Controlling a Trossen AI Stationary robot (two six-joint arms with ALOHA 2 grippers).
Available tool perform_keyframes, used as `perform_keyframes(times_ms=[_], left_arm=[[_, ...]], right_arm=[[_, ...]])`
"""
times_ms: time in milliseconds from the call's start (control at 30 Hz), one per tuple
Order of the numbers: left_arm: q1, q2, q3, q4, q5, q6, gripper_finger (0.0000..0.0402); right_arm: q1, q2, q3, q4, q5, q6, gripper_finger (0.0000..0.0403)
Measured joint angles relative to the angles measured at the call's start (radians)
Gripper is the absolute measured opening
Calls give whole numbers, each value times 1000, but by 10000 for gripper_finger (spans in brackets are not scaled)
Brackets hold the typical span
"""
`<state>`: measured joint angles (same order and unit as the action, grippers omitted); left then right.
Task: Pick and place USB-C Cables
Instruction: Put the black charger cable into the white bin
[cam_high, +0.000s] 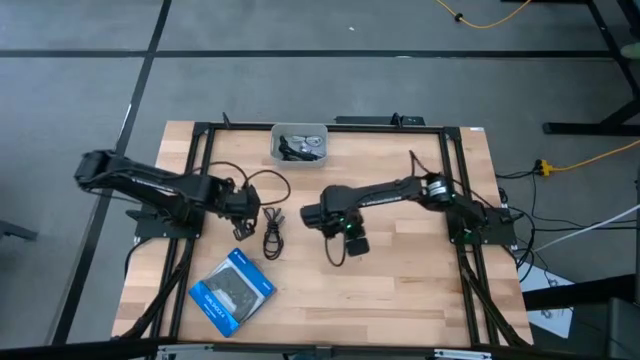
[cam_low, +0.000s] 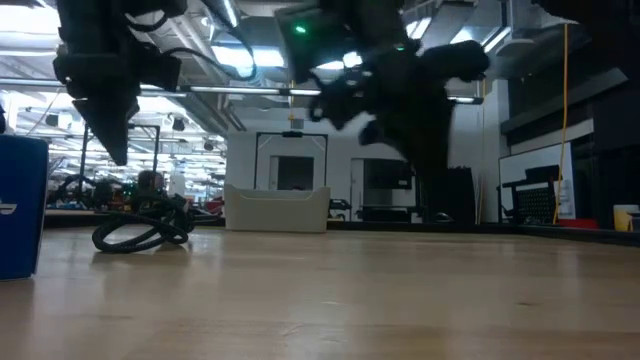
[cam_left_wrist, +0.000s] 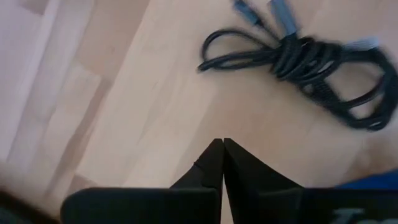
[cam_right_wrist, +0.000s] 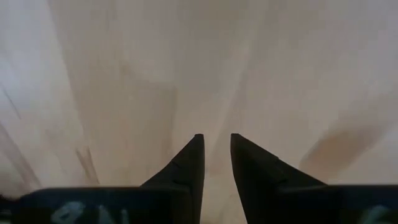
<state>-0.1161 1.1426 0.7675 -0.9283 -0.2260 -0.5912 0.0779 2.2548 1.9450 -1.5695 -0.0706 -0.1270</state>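
Observation:
One black USB-C cable bundle (cam_high: 272, 234) (cam_low: 140, 232) (cam_left_wrist: 311, 59) lies coiled on the wooden table. More cable bundles, dark and pale, sit in a small grey tray (cam_high: 299, 142) (cam_low: 277, 208) at the far edge. My left gripper (cam_high: 248, 212) (cam_left_wrist: 222, 146) hovers just left of the loose bundle, fingers shut, touching nothing. My right gripper (cam_high: 337, 250) (cam_right_wrist: 216, 143) hangs over bare wood right of the bundle, its fingers a small gap apart and holding nothing.
A flat blue-and-black packet (cam_high: 232, 290) (cam_low: 20, 205) lies near the table's front left, close to the loose bundle. A black frame (cam_high: 200, 130) runs around the tabletop. Bare wood spreads across the table's middle and near right.

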Motion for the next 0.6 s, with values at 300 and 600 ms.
perform_keyframes(times_ms=[300, 600], left_arm=[[-5, 53, 4, 60, 60, -62, 1], [11, 293, 3, 265, 154, -33, 0]], right_arm=[[-76, -329, -361, 51, 2, 161, 82], [-41, -687, -694, 281, 114, 402, 82]])
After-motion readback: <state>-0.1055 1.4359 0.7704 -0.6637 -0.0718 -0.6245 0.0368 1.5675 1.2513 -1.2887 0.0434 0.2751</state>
